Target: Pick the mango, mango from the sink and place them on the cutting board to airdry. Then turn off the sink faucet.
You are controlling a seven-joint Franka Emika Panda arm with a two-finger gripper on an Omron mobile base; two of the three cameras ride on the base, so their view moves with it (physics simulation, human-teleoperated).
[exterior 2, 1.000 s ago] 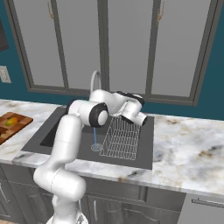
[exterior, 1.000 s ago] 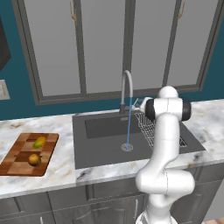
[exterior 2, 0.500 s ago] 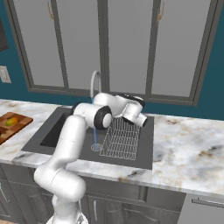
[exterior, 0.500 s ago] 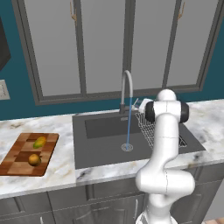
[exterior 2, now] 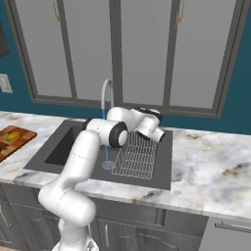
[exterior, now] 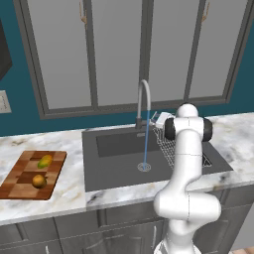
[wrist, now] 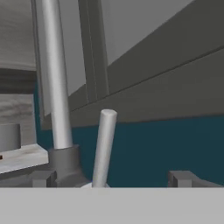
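both mangos [exterior: 41,171] already lie on the cutting board [exterior: 20,183], well off from the tool [wrist: 111,183] on the far side of the sink [exterior: 116,171] along the counter [exterior: 69,191]; that part looks done; water still streams from the sink faucet [exterior: 144,101], so shutoff remains; the tool's fingers [wrist: 40,178] stand apart, holding nothing, with the faucet lever [wrist: 104,146] between them, just ahead.
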